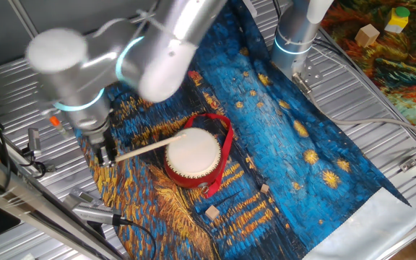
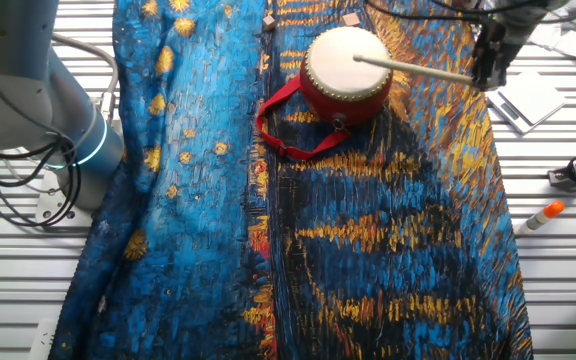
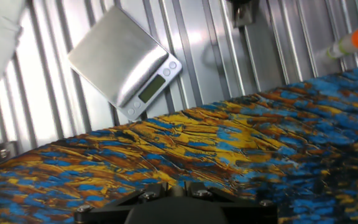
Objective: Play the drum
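Note:
The drum is small and round with a red body, a cream skin top and a red ribbon strap. It stands on the painted cloth and also shows in the other fixed view. My gripper is shut on one end of a thin wooden stick to the left of the drum. The stick's far end lies over the drum skin. In the hand view only the base of the gripper shows at the bottom edge; the drum is out of that view.
A blue and yellow painted cloth covers the ribbed metal table. A small digital scale lies beside the cloth edge. An orange-capped marker lies on the table. Small wooden blocks sit near the drum. A second arm base stands at the cloth's side.

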You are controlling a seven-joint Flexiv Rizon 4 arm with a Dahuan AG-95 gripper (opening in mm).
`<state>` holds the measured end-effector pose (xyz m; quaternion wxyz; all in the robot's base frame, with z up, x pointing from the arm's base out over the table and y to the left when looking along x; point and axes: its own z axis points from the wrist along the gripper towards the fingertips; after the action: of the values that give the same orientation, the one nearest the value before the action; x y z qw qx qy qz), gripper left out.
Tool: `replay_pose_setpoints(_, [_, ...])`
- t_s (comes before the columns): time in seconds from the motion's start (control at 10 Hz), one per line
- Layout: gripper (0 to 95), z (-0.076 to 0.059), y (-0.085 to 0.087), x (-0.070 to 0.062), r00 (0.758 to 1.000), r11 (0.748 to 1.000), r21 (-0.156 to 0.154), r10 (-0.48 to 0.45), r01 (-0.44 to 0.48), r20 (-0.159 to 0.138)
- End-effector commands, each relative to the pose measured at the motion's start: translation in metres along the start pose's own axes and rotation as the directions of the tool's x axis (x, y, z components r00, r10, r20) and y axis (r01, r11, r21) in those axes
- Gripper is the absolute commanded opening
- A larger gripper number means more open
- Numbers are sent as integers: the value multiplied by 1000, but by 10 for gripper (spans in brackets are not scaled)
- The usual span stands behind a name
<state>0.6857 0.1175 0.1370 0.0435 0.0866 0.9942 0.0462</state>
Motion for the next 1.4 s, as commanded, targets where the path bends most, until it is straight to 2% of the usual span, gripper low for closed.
replay_pose_setpoints(0.1, [0,1,2,-4,1000,1000,-6,16,-16,-24])
replay_pose_setpoints(0.3, [0,3,0,-5,999,1000,4,21,-21,-34])
replay_pose_setpoints(0.4, [0,4,-1,-6,995,997,10,76,-75,-59])
replay_pose_setpoints(0.5, [0,5,-1,-6,990,996,14,87,-86,-111])
replay_pose_setpoints(0.6, [0,4,-3,-5,986,996,25,88,-85,-145])
replay_pose_setpoints(0.7, [0,1,-6,-3,975,996,40,89,-82,-206])
replay_pose_setpoints(0.8, [0,0,-7,-2,973,996,39,88,-82,-212])
replay_pose_setpoints(0.9, [0,-3,-6,0,973,995,64,91,-79,-213])
replay_pose_setpoints(1.0, [0,-6,-4,2,971,992,103,97,-76,-219])
replay_pose_setpoints(1.2, [0,-9,0,4,970,991,111,98,-75,-221])
replay_pose_setpoints(1.3, [0,-9,2,4,975,991,114,97,-75,-201])
replay_pose_setpoints(1.4, [0,-8,4,3,981,991,105,94,-77,-169])
